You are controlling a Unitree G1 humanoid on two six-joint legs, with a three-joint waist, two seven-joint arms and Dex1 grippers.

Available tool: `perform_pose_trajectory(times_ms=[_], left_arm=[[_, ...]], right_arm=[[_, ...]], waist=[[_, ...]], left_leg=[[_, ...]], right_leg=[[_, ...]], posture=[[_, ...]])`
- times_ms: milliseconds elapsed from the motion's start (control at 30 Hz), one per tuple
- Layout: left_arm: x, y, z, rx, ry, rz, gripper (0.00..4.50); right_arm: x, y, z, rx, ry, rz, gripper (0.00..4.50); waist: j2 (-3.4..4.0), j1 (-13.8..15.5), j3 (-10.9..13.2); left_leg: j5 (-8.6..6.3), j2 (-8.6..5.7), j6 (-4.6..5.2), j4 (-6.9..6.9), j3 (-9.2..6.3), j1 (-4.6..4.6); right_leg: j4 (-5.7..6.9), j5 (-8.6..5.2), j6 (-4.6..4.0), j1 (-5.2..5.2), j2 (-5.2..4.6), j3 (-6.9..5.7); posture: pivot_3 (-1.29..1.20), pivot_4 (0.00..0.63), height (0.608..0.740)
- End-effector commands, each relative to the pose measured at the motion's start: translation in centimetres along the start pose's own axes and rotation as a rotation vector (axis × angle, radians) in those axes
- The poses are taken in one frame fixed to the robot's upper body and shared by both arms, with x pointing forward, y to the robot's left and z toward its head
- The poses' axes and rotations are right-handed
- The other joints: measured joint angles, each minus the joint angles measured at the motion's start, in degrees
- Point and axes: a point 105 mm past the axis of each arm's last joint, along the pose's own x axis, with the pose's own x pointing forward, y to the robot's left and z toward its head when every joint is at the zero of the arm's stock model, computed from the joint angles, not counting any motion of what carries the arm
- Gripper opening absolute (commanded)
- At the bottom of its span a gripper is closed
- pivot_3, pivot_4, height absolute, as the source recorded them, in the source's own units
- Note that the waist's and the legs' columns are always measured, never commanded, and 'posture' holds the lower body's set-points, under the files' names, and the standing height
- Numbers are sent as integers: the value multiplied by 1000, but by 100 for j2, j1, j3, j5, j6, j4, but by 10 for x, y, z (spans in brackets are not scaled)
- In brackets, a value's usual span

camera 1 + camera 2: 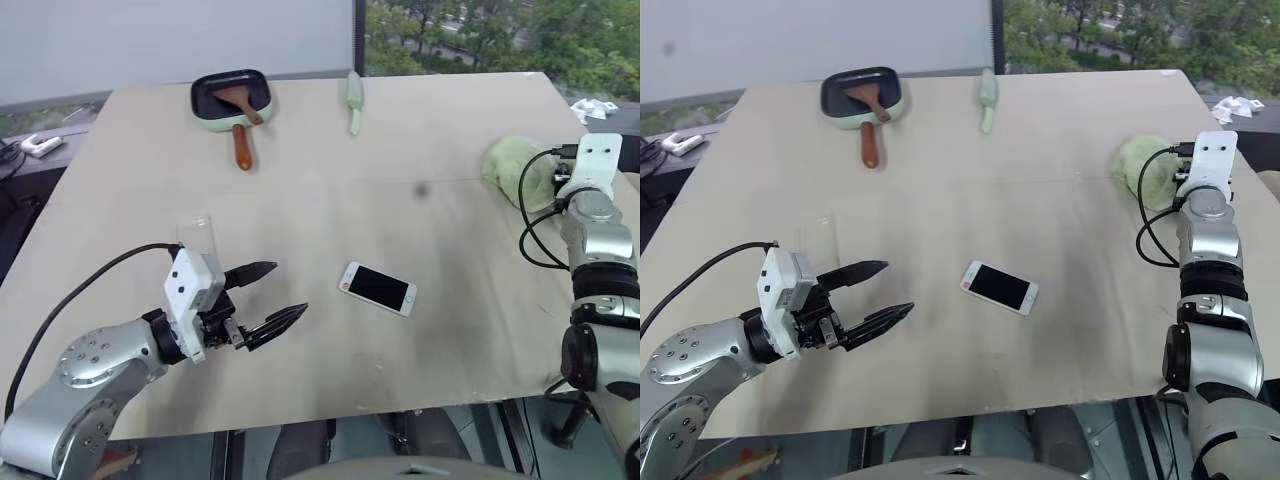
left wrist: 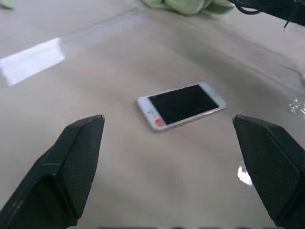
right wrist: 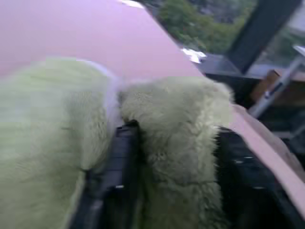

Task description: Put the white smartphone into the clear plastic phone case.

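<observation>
While the counter (image 1: 300, 180) carries everything, my right tool (image 3: 174, 157) is pushed into a fuzzy green cloth (image 1: 515, 165), a fold between its fingers. My left tool (image 1: 270, 300) hangs spread apart beside the phone (image 1: 378, 288), lying flat mid-counter; the clear case (image 1: 197, 236) sits behind that tool.

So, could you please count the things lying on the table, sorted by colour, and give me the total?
White: 1, the white smartphone
Clear: 1, the clear plastic phone case
Green: 3, the pan holding a wooden spatula, the small utensil, the fluffy cloth
Brown: 1, the wooden spatula
Total: 6
</observation>
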Motion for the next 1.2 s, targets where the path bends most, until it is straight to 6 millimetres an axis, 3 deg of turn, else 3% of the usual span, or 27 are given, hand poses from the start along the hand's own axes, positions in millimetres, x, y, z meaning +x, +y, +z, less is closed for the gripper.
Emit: perform_pose_trajectory(times_ms=[33,67,100,400,533,633,733,767,833,900,1033,1200], left_arm=[[0,-1,5,44,-4,-1,4500],[0,0,6,46,-5,4,4500],[0,0,7,47,-8,10,4500],[-7,10,7,63,5,44,4500],[-7,13,6,67,7,49,4500],[-8,13,6,70,7,52,4500],[-11,16,5,65,6,64,4500],[-15,20,4,66,11,76,4500],[-28,35,-2,89,44,132,4500],[-40,48,-6,105,66,173,4500],[-61,72,-17,132,140,201,4500],[-72,100,-36,159,234,225,4500]], right_arm=[[-3,10,24,110,-107,54,3824],[-5,12,31,129,-147,62,4409],[-8,12,40,139,-192,69,4469],[-39,16,102,152,-508,161,4469],[-44,12,116,148,-548,166,4469],[-38,0,114,123,-520,129,4469],[-43,22,115,179,-507,316,4469],[-55,47,113,186,-495,494,4469],[-104,102,99,129,-473,925,4469],[-147,129,81,95,-422,1211,4469],[-192,144,50,42,-323,1473,4469],[-202,148,39,18,-289,1520,4469]], waist=[[7,-77,4],[11,-90,7],[14,-91,8],[18,-9,11],[18,43,11],[19,67,12],[19,71,11],[19,60,11],[19,39,11],[19,34,11],[25,121,16],[15,178,14]], left_leg=[[0,0,1,-7,0,4],[-1,-1,2,-7,2,8],[-1,-2,2,-6,3,10],[-1,-9,3,12,-2,7],[-1,-8,2,11,-3,9],[-1,-9,2,11,0,8],[-1,-10,2,12,-2,5],[-1,-10,2,12,-2,6],[-1,-5,3,7,0,9],[-2,6,4,-5,-1,23],[-2,13,4,-8,-18,19],[-2,-8,4,15,-10,18]], right_leg=[[3,0,0,0,1,0],[9,0,0,-1,5,3],[12,0,0,0,5,5],[21,1,3,3,-1,1],[23,1,2,3,0,0],[21,1,2,3,-2,2],[17,0,2,3,-4,0],[18,0,2,3,-3,0],[19,0,2,3,0,2],[20,-3,-3,5,2,1],[23,-10,-16,4,2,-22],[15,-11,-13,14,-6,-22]], posture=[[0,150,740],[0,150,740],[0,150,740],[0,150,740],[0,150,740],[0,150,740],[0,150,740],[0,150,740],[0,150,740],[0,150,740],[0,150,740],[0,150,740]])
